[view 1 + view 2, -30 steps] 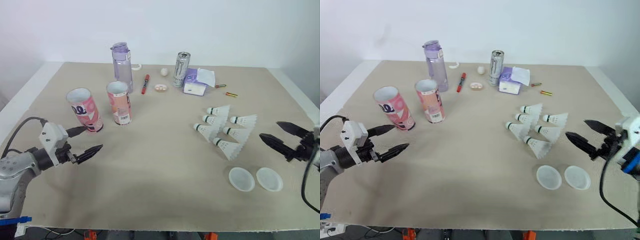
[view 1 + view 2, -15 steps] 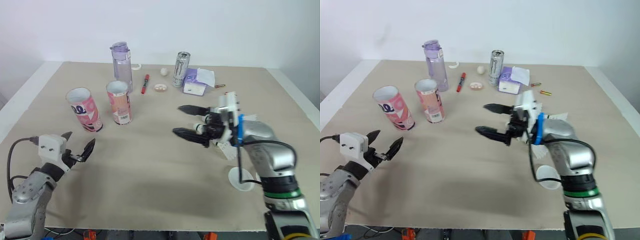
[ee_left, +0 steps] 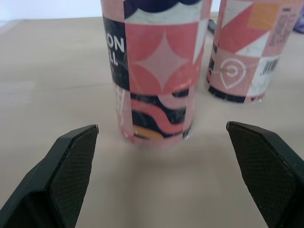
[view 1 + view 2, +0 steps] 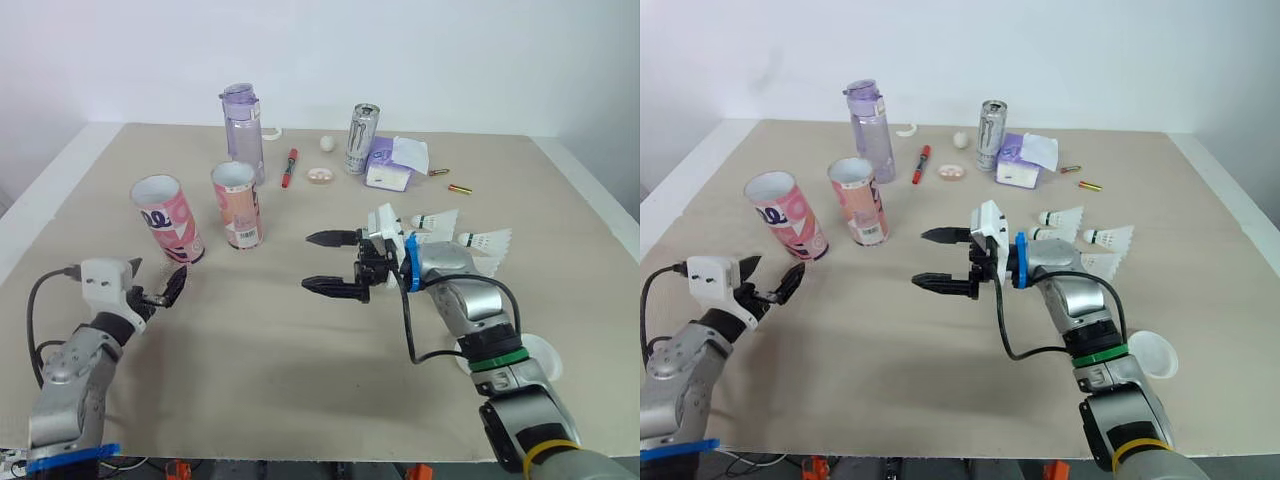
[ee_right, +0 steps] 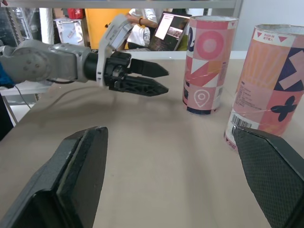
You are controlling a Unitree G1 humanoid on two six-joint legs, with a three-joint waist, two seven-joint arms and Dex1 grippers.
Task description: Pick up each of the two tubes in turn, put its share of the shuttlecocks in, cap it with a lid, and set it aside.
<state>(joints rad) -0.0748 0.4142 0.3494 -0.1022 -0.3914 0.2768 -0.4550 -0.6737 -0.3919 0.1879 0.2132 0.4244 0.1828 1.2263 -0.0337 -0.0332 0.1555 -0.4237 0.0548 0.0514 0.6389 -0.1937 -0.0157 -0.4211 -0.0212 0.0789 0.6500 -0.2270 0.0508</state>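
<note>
Left eye view: bottle [image 4: 244, 130], pen [image 4: 291, 167], can [image 4: 363, 138] beyond left tube [image 4: 167, 219], right tube [image 4: 238, 205].

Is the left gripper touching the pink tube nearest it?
Apart. The left wrist view shows the left gripper with open fingers short of the tube, bare table lying between them.

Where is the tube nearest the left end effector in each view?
Left eye view: the tube stands on the table's left, just beyond the left end effector.
Right eye view: same place, table's left.
Left wrist view: straight ahead, close.
Right wrist view: beside the left end effector.
Shared landmark: the barcoded tube beside it.
</note>
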